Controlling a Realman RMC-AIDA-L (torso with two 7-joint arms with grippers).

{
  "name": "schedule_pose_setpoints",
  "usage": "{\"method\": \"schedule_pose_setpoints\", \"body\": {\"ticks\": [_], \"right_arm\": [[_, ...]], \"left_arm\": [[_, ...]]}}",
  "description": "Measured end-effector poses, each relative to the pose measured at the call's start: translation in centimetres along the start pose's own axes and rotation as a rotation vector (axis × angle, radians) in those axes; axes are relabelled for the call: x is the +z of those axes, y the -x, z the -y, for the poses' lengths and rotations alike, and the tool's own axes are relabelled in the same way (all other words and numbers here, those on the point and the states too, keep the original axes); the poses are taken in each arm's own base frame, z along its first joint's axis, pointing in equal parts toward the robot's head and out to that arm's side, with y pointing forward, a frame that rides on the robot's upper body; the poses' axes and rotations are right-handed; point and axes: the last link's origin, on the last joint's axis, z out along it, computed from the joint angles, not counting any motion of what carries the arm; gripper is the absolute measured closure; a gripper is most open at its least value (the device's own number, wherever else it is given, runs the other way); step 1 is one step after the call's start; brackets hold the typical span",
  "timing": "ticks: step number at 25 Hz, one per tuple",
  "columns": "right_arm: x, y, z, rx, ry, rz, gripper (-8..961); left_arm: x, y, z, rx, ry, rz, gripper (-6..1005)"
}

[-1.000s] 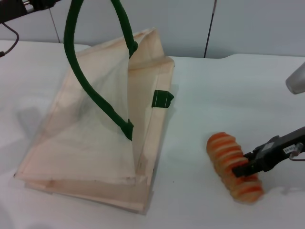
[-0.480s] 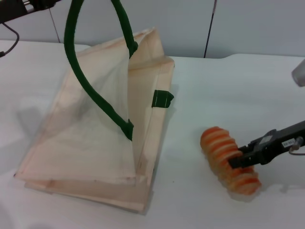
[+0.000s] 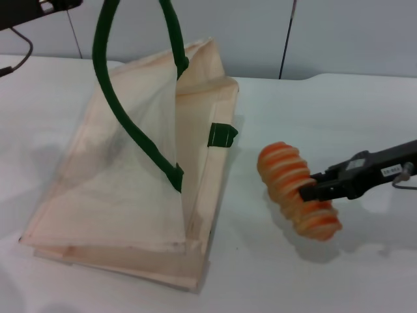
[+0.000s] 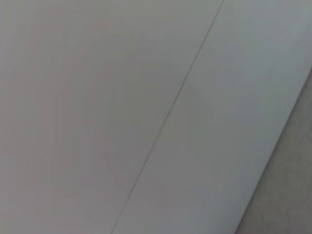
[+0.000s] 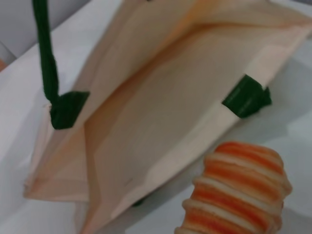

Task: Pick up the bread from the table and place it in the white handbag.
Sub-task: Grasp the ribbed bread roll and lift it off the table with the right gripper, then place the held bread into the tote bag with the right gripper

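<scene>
The bread is held pinched at mid-length in the right gripper, raised above the table, its long axis near-to-far, with the open mouth of the white handbag lying to its left.

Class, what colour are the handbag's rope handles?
Dark green, against the white handbag in pale cream fabric; the head view shows it best.

Behind the work area you see a pale grey wall of flat panels, split by thin dark vertical seams. Light falls evenly and casts soft shadows. In the left wrist view you get the same grey panelling, crossed by one slanting seam.
</scene>
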Motion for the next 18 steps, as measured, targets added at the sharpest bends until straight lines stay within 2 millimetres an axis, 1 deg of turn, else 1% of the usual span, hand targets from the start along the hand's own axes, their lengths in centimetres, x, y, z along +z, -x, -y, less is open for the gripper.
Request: {"method": "schedule_pose_setpoints", "body": {"ticks": [3,9,12,18], "right_arm": [[0.6,1.0,-0.4,-0.033,0.021,0.0,524],[2.4,3.4,-1.2,-0.097,0.062,-0.018,581],[3.1,4.4,-1.4,-0.123,0.062,-0.025,602],[4.3,6.2,-1.8,-0.172,0.052,-0.048,637]], "left_arm": [[0.7,-0.2,-0.2,0.005,0.02,0.006,922],[2.4,-0.8,-0.8,0.011,0.064,0.032,923],[3.6,-0.8,-1.2,0.014,0.09,0.053,923],[4.8,-0.7,-1.7,0.018,0.117,0.07,923]]}}
